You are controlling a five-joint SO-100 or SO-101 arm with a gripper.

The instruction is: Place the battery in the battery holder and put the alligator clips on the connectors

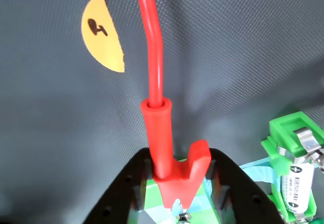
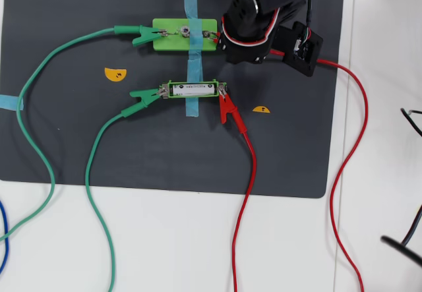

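- Dark mat (image 2: 66, 140) covers a white table.
- Battery (image 2: 192, 89) sits in the battery holder (image 2: 168, 89), clipped at both ends.
- Gripper (image 1: 177, 204) pinches the last red clip (image 1: 169, 158) by its soft, springy sleeve, at the green block (image 2: 165, 41).

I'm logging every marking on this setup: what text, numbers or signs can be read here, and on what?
"+" on the battery, in a dark ring near its upper end in the wrist view.
Fine dark print along the battery: too small to read.
Black mark on the orange half-disc sticker: a blot, no clear letter.
Second orange sticker: too small to read.
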